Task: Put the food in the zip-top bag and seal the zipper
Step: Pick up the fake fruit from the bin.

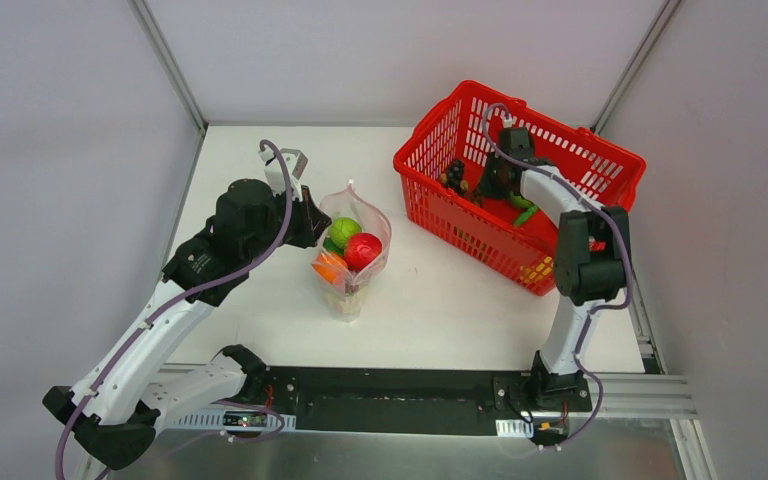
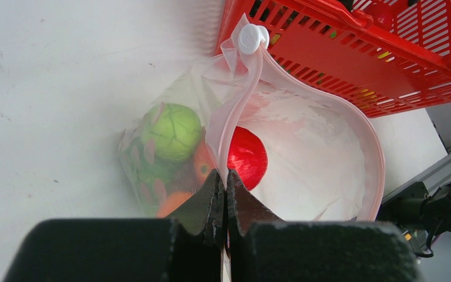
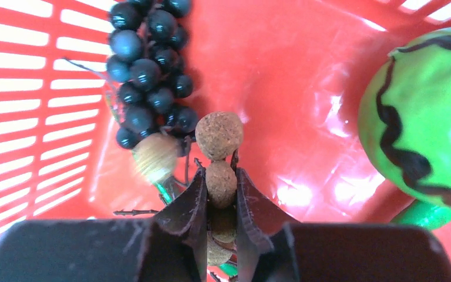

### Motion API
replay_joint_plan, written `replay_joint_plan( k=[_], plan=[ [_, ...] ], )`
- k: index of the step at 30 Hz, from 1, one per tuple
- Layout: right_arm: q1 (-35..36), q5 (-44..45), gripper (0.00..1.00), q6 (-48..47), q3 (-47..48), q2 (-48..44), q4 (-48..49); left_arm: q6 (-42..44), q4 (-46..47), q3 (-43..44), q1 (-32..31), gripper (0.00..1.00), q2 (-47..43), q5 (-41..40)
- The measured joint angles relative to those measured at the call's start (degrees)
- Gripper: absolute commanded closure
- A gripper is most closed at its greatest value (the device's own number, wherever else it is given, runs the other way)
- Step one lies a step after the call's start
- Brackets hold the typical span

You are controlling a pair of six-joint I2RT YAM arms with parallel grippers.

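Clear zip-top bag (image 1: 375,225), centre: lettuce (image 2: 172,131), red fruit (image 2: 246,157) inside; zipper (image 2: 243,94) pinched by left gripper (image 2: 224,176). Red basket (image 1: 460,215), upper right: grapes (image 3: 150,76); brown balls (image 3: 219,135) pinched by right gripper (image 3: 220,182).

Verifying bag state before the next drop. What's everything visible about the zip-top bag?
The zip-top bag is clear, crinkly plastic with a pink zipper strip and a white slider at its far end. It stands roughly upright on the table beside the red basket, mouth wide open. The left gripper is shut on its near rim. Inside lie a green ball, red fruit and orange piece.
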Motion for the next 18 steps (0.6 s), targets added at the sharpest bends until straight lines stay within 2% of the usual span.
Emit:
replay_joint_plan(
  k=[9,18],
  plan=[
    [0.0,-0.57,0.93,2.25,-7.82,-14.99,6.25,-0.13,0.0,0.0,-0.02,1.0,0.02,0.04],
    [-0.09,2.91,0.92,4.98,-17.57,-30.34,18.03,-0.15,0.0,0.0,0.0,1.0,0.15,0.35]
  ],
)
